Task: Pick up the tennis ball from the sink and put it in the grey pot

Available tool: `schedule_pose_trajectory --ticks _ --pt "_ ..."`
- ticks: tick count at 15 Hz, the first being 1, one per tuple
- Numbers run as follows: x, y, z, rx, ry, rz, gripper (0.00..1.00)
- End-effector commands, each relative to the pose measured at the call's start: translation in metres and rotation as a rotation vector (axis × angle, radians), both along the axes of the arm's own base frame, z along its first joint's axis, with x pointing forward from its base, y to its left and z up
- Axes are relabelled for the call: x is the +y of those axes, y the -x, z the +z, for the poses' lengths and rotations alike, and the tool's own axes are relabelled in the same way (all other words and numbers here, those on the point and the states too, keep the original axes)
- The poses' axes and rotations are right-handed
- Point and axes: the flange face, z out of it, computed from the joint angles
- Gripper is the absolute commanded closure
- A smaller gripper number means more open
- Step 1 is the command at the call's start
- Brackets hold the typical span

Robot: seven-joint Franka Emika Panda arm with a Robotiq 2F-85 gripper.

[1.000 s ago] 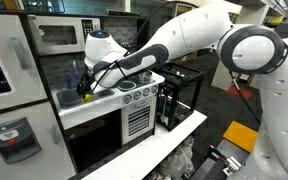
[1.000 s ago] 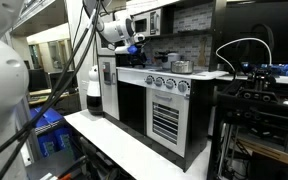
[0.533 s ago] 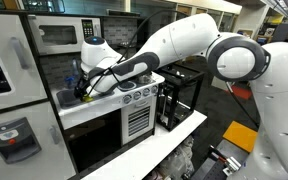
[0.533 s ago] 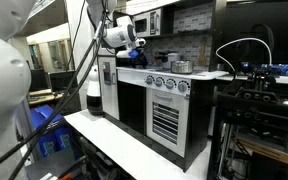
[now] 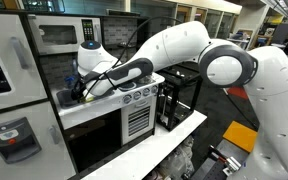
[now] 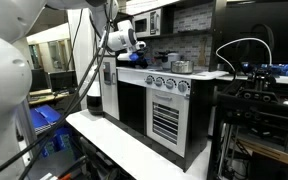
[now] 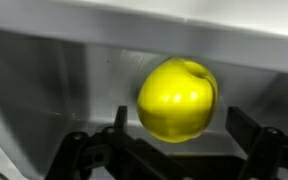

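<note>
Sink (image 7: pixel 44 90): walling in the tennis ball (image 7: pixel 177 98).
Gripper (image 7: pixel 176 150): hanging spread wide before it.
Risk: ball likely rolling away if nudged off-centre.

**The white worktop (image 5: pixel 104 106) of the toy kitchen and what it carries.**

The worktop runs along the top of the unit, above a row of round knobs (image 5: pixel 134 96) on the front face. The sink (image 5: pixel 67 98), a grey basin, is set into one end of it. In the wrist view the tennis ball (image 7: pixel 176 98), blurred and yellow, lies inside the basin, close to a grey wall. Toward the other end, in an exterior view, the grey pot (image 6: pixel 181 67) stands upright on the worktop. A darker vessel (image 6: pixel 164 59) stands near it; whether the two touch cannot be told.
</note>
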Motion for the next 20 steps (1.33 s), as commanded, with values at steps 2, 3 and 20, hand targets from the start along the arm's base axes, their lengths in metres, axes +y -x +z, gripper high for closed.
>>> schedule_pose_trajectory --ticks 2,3,20 --pt "0.0049 -0.0081 0.0 -0.013 0.002 -0.005 0.0" --pt "0.0053 -0.0081 0.0005 -0.015 0.003 -0.004 0.0" --pt "0.0087 -0.0089 0.0053 -0.02 -0.003 -0.002 0.0"
